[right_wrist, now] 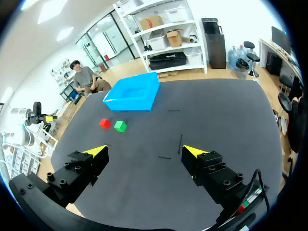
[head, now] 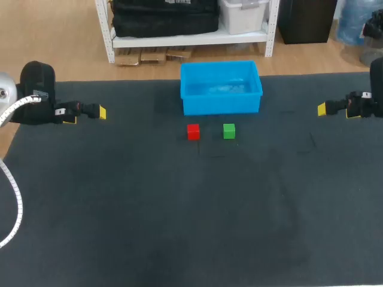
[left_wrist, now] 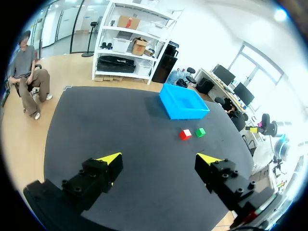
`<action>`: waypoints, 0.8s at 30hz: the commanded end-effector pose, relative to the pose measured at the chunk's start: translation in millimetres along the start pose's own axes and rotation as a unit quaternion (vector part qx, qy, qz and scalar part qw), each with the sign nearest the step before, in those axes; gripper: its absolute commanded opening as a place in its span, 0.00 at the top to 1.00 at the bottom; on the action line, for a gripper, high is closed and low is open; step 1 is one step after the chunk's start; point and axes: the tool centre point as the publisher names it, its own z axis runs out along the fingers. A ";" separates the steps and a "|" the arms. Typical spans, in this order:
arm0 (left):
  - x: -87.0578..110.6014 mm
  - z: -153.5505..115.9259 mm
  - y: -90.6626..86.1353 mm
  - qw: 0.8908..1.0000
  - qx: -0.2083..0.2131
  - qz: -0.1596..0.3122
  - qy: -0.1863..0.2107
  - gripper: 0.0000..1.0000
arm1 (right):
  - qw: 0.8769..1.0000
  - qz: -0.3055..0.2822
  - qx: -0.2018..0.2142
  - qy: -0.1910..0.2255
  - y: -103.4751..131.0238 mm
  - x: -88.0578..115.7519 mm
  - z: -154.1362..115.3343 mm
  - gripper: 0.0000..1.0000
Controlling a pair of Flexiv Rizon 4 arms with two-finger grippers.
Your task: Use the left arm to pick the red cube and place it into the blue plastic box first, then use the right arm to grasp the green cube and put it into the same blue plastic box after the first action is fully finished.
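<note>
A red cube (head: 192, 131) and a green cube (head: 229, 131) sit side by side on the dark table mat, just in front of the blue plastic box (head: 221, 87), which looks empty. My left gripper (head: 90, 113) hovers open at the far left of the table, well away from the cubes. My right gripper (head: 335, 109) hovers open at the far right. In the left wrist view the red cube (left_wrist: 185, 134), green cube (left_wrist: 200, 132) and box (left_wrist: 183, 101) lie far ahead of the open left gripper (left_wrist: 160, 159). The right wrist view shows the open right gripper (right_wrist: 144, 151) with the red cube (right_wrist: 104, 123), green cube (right_wrist: 120, 126) and box (right_wrist: 133, 91) far ahead.
The dark mat (head: 179, 209) covers the whole table, with wide bare room in front of the cubes and between the arms. A white cable (head: 13, 197) loops down at the left edge by my left arm.
</note>
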 end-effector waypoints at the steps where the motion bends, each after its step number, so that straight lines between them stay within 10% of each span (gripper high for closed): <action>1: 0.5 0.2 1.4 1.000 0.003 0.001 -0.002 0.00 | 1.000 0.000 0.001 0.001 0.0 -0.3 0.1 0.00; 24: -1.0 1.9 -4.8 1.000 -0.005 0.002 0.007 0.00 | 1.000 0.000 0.001 0.001 0.0 -0.3 0.1 0.00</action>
